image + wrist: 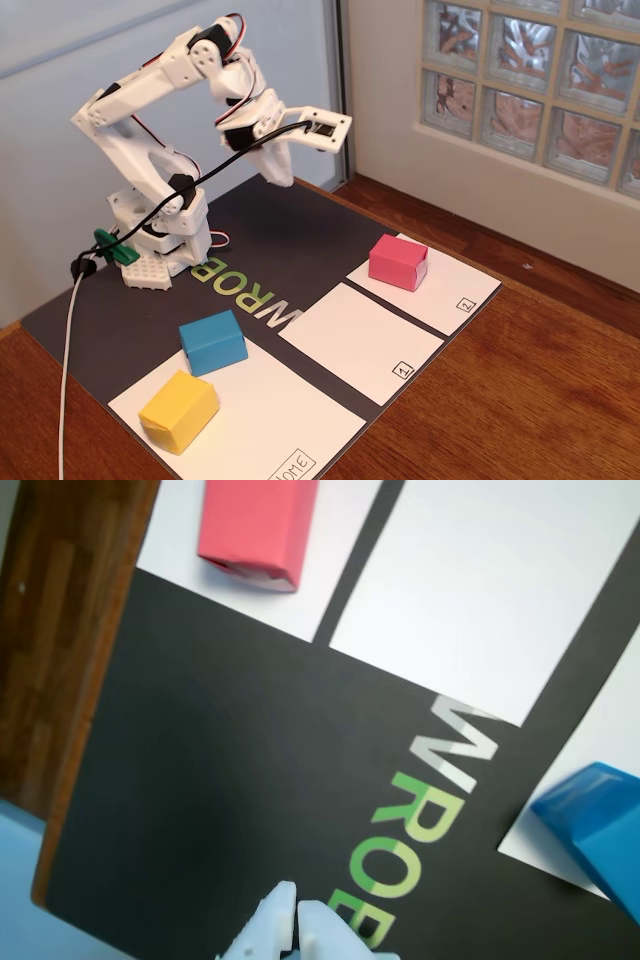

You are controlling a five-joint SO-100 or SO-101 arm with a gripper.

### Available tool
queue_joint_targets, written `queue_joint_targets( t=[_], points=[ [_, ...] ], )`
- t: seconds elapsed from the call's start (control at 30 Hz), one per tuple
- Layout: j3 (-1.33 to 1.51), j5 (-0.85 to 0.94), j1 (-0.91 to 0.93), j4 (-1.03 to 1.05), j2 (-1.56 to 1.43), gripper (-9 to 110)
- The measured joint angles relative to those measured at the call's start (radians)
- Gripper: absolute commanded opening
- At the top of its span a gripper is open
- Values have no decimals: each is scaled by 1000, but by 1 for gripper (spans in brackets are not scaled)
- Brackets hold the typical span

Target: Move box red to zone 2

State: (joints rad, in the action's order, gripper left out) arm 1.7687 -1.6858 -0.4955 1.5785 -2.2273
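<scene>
White arm (150, 130) at upper left of fixed view, base (160, 245) low, upper links folded into an arch, wrist angled down to the right. Gripper (283, 178) raised in mid-air, holding nothing. In wrist view, fingertips (280, 905) enter at bottom centre, pressed together, jaws closed.

Wooden table (560, 380) carrying a dark mat (270, 240) printed "WROB"; on the mat, white zones, with pink-red box (398, 262) in zone 2, blue box (213, 342) and yellow box (178, 410) at HOME.
</scene>
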Motion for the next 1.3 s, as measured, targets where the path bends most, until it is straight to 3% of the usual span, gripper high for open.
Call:
queue_joint_targets(
  t=[0.67,1.03,1.3],
  points=[
    [371,311,588,43,-313,-1],
    [546,348,643,-95,-416,0],
    [758,276,611,-166,-612,-1]
  ],
)
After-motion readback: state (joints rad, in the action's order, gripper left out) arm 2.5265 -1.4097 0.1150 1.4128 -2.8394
